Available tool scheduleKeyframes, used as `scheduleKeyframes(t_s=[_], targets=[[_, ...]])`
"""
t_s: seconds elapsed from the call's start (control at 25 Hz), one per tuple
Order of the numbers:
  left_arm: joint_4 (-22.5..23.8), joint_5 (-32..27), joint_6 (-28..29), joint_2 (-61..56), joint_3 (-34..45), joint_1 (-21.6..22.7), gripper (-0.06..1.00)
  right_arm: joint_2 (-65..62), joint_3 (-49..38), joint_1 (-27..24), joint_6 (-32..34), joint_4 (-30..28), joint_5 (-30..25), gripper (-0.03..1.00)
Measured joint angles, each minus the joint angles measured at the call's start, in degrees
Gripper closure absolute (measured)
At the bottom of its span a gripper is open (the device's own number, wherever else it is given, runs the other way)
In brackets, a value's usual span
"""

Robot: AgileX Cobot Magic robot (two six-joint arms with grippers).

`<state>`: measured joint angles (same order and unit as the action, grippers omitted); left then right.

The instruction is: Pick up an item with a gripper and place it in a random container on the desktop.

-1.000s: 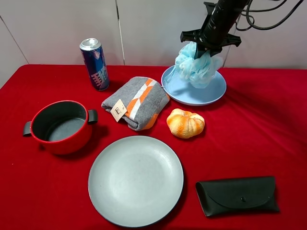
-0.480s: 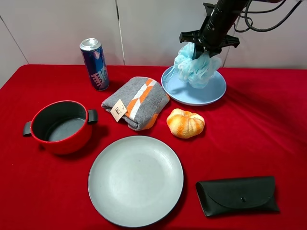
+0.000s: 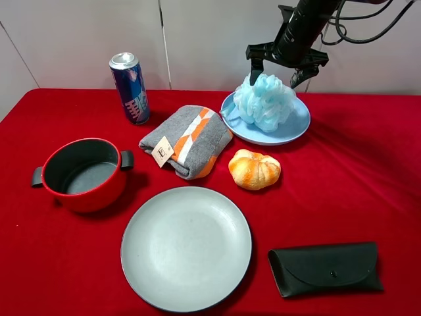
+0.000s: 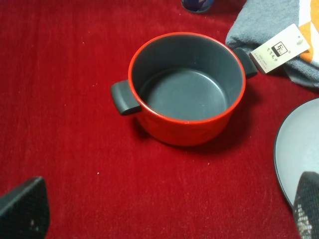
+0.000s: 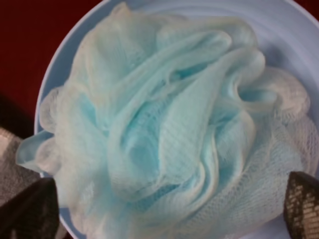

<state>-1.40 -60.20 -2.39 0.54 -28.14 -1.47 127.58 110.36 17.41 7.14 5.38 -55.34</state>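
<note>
**Exterior high view.** I see the right pincer point(image 3: 275, 71) at the far side of the tabletop point(image 3: 368, 171). Its fingers point(image 3: 254, 66) are spread wide and grip nothing. Directly beneath it the light blue bath pouf point(image 3: 264, 102) rests in the light blue plate point(image 3: 297, 126). The two fingers stand either side of the pouf's top, and I cannot tell whether they touch it. On the camera side of this pincer, clear of the plate, lies an orange pumpkin-shaped bun point(image 3: 254, 169).

**Left wrist view.** The left pincer point(image 4: 164, 211) is also wide open, and only bare red cloth shows between its fingertips point(image 4: 22, 209). Ahead of it stands a red pot point(image 4: 187, 89) with a dark, empty interior. A grey plate point(image 4: 299, 149) lies just beside one fingertip. Beyond the pot is a folded grey cloth point(image 4: 269, 25) carrying a paper tag.

**Right wrist view.** The right pincer's jaws stand far apart, one dark tip at each lower corner of the picture. The pouf fills the span between and ahead of them, and no tip is closed on it. The plate's pale rim shows around the pouf, so it is seated inside the plate. Whether the mesh brushes the tips is too blurred to judge.
</note>
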Motion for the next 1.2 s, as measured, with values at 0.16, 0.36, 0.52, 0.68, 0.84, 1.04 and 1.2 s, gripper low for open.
scheduleKeyframes(t_s=[0.16, 0.36, 0.52, 0.68, 0.84, 1.04, 1.2], targets=[[0.0, 0.0, 0.0, 0.0, 0.0, 0.0, -0.03, 0.0, 0.0, 0.0, 0.0, 0.0, 0.0, 0.28], [0.0, 0.0, 0.0, 0.0, 0.0, 0.0, -0.03, 0.1, 0.0, 0.0, -0.1, 0.1, -0.1, 0.28], [0.0, 0.0, 0.0, 0.0, 0.0, 0.0, -0.03, -1.2, 0.0, 0.0, -0.1, 0.1, -1.1, 0.28], [0.0, 0.0, 0.0, 0.0, 0.0, 0.0, -0.03, -3.2, 0.1, 0.0, -0.1, 0.0, -4.2, 0.28], [0.0, 0.0, 0.0, 0.0, 0.0, 0.0, -0.03, -4.9, 0.2, 0.0, -0.7, -0.3, -9.2, 0.28], [0.0, 0.0, 0.0, 0.0, 0.0, 0.0, -0.03, -7.8, 0.2, 0.0, -2.8, -0.7, -13.9, 0.28], [0.0, 0.0, 0.0, 0.0, 0.0, 0.0, -0.03, -11.0, 0.2, 0.0, -4.9, -0.7, -14.3, 0.28]])
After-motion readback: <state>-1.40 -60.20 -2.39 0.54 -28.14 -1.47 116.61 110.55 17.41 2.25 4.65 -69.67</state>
